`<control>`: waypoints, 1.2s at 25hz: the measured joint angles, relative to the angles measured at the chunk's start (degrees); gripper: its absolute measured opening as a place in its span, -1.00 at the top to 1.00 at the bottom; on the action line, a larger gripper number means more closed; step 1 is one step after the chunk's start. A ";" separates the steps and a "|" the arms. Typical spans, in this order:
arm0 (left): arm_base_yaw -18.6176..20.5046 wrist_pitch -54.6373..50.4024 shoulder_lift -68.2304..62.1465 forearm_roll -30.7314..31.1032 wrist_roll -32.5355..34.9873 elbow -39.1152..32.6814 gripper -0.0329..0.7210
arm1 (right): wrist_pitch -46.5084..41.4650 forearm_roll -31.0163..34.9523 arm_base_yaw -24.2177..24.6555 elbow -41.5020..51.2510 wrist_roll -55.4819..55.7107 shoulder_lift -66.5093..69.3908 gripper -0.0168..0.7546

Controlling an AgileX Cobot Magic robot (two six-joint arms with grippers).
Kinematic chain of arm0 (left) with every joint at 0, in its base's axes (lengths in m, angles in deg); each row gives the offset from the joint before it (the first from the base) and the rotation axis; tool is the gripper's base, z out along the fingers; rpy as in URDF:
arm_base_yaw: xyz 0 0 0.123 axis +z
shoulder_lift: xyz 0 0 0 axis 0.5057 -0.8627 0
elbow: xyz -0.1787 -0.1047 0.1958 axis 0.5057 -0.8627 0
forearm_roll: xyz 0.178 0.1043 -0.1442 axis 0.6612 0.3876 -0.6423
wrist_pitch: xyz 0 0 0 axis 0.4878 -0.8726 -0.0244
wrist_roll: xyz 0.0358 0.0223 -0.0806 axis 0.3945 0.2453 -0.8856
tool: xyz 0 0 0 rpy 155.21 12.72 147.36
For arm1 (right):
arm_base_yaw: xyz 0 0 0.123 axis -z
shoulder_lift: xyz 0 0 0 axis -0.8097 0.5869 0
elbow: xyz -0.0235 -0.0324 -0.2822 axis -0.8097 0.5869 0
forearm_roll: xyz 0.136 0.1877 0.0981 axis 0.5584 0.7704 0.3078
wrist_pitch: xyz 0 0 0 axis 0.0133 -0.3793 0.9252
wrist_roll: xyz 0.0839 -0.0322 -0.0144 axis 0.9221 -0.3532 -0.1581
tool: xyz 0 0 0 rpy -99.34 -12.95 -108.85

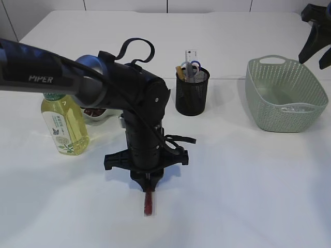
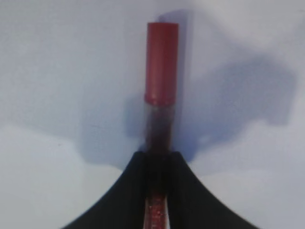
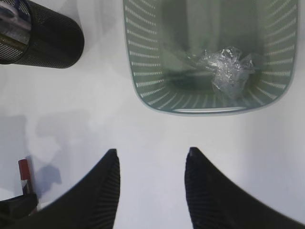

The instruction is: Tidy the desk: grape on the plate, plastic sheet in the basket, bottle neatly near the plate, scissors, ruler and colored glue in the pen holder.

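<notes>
The colored glue [image 2: 161, 62], a red-capped tube of red glitter, lies on the white table [image 1: 248, 196] near its front edge. My left gripper [image 2: 157, 155] points down at it, shut on the tube's body, with the cap sticking out ahead. The exterior view shows the same grip, left gripper [image 1: 149, 189] on the glue [image 1: 148, 205]. Scissors [image 1: 195, 65] and ruler [image 1: 191, 56] stand in the black mesh pen holder [image 1: 192, 93]. The bottle [image 1: 64, 124] stands upright at left. The plastic sheet [image 3: 228, 68] lies in the green basket [image 3: 143, 90]. My right gripper [image 3: 152, 152] hangs open and empty.
The plate [image 1: 98, 115] is mostly hidden behind my left arm, next to the bottle; I cannot make out the grape. The basket [image 1: 282, 95] stands at right, with the right gripper [image 1: 315, 36] raised in front of it. The pen holder [image 3: 43, 36] stands left of the basket.
</notes>
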 joint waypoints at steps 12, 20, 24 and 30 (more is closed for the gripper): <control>0.00 -2.26 0.00 1.46 9.55 0.10 0.80 | 0.00 0.00 0.00 0.00 -0.09 0.00 0.01; 0.00 -4.65 0.00 0.21 24.27 0.10 0.80 | 0.00 0.04 0.00 0.00 -0.09 0.00 0.01; 0.00 -5.95 0.00 -0.42 25.88 0.10 0.80 | 0.00 0.13 0.00 0.00 -0.13 0.00 0.01; -0.39 -6.46 0.00 -0.04 26.28 0.10 0.80 | 0.00 0.13 0.00 0.00 -0.13 0.00 0.01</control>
